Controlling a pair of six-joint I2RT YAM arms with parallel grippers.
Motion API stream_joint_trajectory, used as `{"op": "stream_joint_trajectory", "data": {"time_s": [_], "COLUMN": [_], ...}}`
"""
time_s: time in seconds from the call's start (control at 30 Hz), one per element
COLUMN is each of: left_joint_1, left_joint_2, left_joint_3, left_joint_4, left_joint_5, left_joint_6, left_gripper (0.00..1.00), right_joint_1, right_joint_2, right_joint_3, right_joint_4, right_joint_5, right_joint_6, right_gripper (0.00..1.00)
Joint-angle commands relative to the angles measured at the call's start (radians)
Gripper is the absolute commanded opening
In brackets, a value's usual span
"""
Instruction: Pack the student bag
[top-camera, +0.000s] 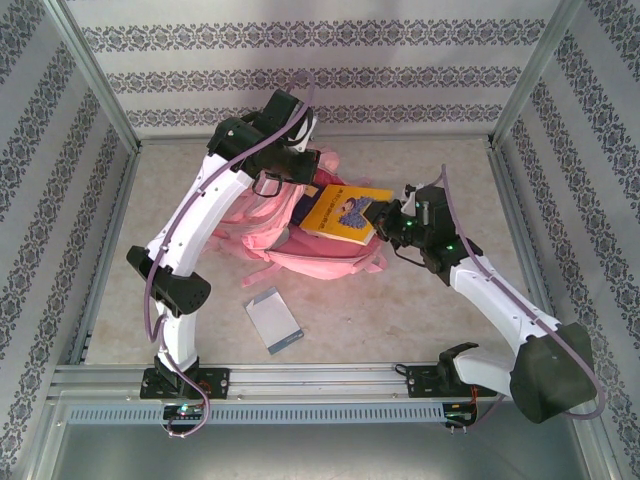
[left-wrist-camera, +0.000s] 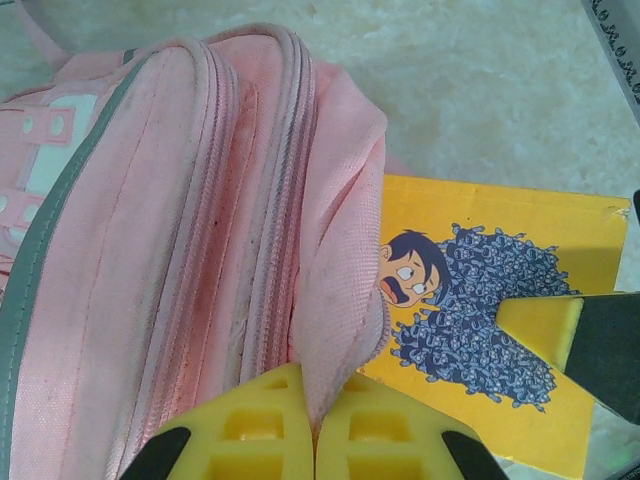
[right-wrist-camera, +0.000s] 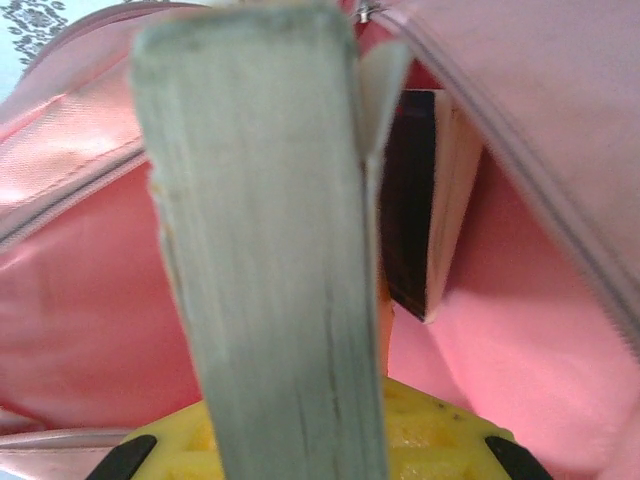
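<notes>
My left pincer (left-wrist-camera: 315, 425) pinches the large pink fabric backpack (left-wrist-camera: 150, 250) at its flap; my right pincer (top-camera: 385, 222) clamps a yellow picture book (top-camera: 345, 212).

Student bag (right-wrist-camera: 80, 330) mouth open w/ dark book (right-wrist-camera: 408, 200) inside eating room.

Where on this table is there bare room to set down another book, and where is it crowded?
Free: the table between the grey notebook and the right arm; also the far right corner, behind the yellow book. Crowded: the middle, where the left arm and the right arm meet at the student bag.
</notes>
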Motion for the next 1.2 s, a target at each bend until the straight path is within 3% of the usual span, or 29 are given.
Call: {"op": "stream_joint_trajectory", "data": {"time_s": [0.0,0.33,0.53,0.8,1.03,1.07,1.13,1.17], "left_joint_1": [0.014,0.03,0.035,0.055,0.07,0.072,0.077,0.083], "left_joint_2": [-0.059,-0.062,-0.053,-0.053,-0.039,-0.032,-0.023,-0.018], "left_joint_3": [0.036,0.051,0.078,0.078,0.082,0.089,0.099,0.099], "left_joint_4": [0.016,0.043,0.048,0.058,0.101,0.106,0.111,0.111], "left_joint_5": [0.004,0.054,0.083,0.104,0.17,0.176,0.181,0.181], "left_joint_6": [-0.016,-0.046,-0.05,-0.063,-0.077,-0.077,-0.077,-0.077], "left_gripper": [0.0,0.0,0.0,0.0,0.0,0.0,0.0,0.0], "right_joint_1": [0.024,0.103,0.17,0.26,0.335,0.344,0.347,0.342], "right_joint_2": [-0.012,0.163,0.324,0.441,0.588,0.631,0.73,0.771], "right_joint_3": [0.08,0.218,0.329,0.406,0.515,0.554,0.646,0.694], "right_joint_4": [0.157,0.247,0.28,0.088,0.039,0.05,0.08,0.082], "right_joint_5": [0.018,0.065,0.157,0.363,0.437,0.439,0.405,0.367], "right_joint_6": [0.11,0.237,0.2,0.14,0.083,0.071,0.049,0.036], "right_gripper": [0.0,0.0,0.0,0.0,0.0,0.08,0.41,0.52]}}
